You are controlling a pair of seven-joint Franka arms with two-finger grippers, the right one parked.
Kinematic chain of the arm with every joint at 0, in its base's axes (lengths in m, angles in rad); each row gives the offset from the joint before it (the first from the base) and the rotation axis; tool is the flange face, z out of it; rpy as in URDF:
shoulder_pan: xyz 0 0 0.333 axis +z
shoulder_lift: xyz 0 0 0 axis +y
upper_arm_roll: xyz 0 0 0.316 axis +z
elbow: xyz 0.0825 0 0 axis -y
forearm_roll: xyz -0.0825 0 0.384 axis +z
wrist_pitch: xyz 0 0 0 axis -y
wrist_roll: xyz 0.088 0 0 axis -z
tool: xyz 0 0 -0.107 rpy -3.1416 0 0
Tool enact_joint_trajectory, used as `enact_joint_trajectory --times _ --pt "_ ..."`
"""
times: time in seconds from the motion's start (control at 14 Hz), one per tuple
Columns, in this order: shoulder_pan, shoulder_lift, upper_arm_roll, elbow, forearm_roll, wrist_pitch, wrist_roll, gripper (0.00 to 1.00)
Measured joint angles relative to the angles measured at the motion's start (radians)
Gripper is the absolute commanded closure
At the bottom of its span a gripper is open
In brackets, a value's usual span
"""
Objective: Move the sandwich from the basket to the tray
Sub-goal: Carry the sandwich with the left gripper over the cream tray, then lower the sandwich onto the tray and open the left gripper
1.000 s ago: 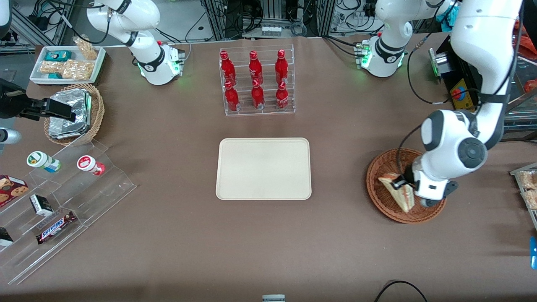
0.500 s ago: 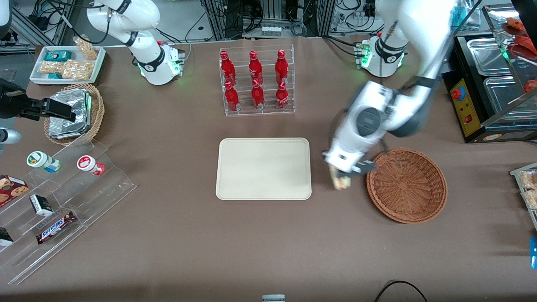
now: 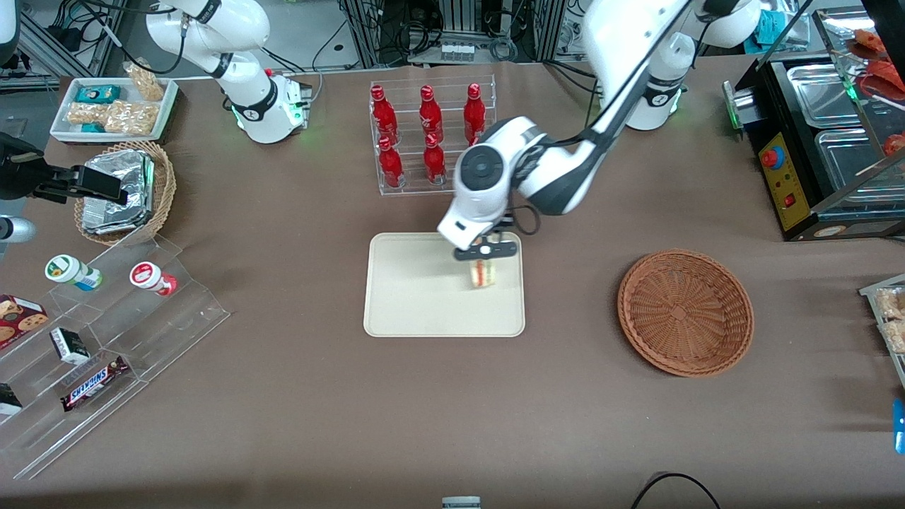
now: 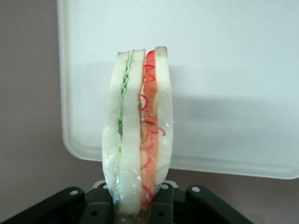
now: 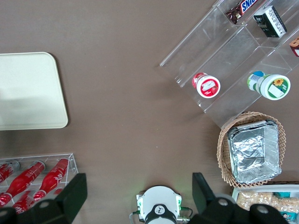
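Since the earlier front picture, the jaws (image 3: pixel 483 259) carried the sandwich (image 3: pixel 482 273) out of the basket (image 3: pixel 684 312), now above the tray (image 3: pixel 417 297). Wrist view: sandwich (image 4: pixel 138 133) clamped upright between closed jaws (image 4: pixel 138 212), over the tray's (image 4: pixel 224 70) rim.

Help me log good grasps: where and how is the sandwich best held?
Across its two flat bread faces, near one end, coming from above, judging by how the gripper pinches the sandwich now: it hangs on edge over the tray, its layers between the fingers, so the squeeze presses them together.
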Motion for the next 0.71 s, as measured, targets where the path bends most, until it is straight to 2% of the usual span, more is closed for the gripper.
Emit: enact_joint_trajectory --times 0.21,0.5,0.57,0.64,0.71 --pt "-0.011 0.092 0.005 0.103 0.002 0.007 -0.017 0.72" --pt "-0.011 0.166 0.014 0.131 0.013 0.076 -0.018 0.66" --pt "-0.013 0.181 0.013 0.132 0.015 0.099 -0.018 0.55" --pt "-0.017 0.19 0.011 0.135 0.016 0.111 -0.02 0.38" --pt "-0.02 0.193 0.011 0.14 0.02 0.113 -0.022 0.01"
